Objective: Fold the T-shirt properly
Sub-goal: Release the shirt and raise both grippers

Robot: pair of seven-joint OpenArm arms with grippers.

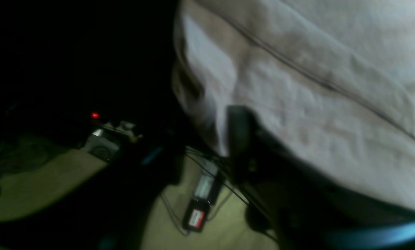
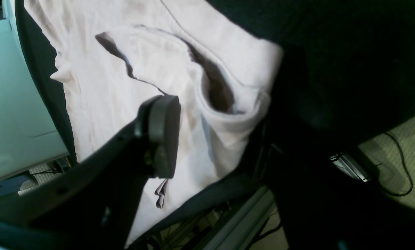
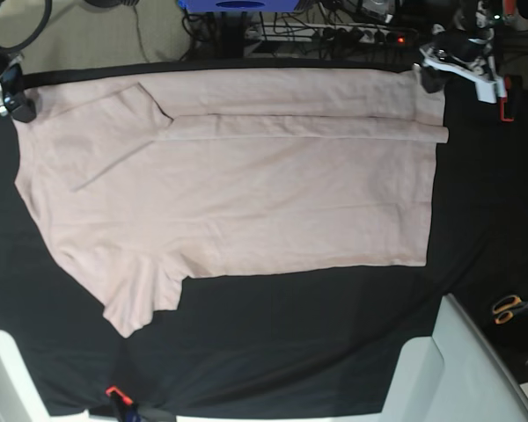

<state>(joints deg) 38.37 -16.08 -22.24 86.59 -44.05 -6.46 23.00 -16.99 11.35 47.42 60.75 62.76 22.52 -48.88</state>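
The T-shirt (image 3: 238, 193) lies flat on the black tablecloth (image 3: 290, 352), its far strip folded over. The left gripper (image 3: 433, 63) and right gripper (image 3: 9, 92) sit at the shirt's 2 far corners; both are partly open

Base view is evenly lit and sharp. Left wrist view is dim, motion-blurred, its left half near black. Right wrist view is brighter, soft, with deep shadows at right.

Pale pink T-shirt (image 3: 246, 185) spread flat on black cloth, far long edge folded inward
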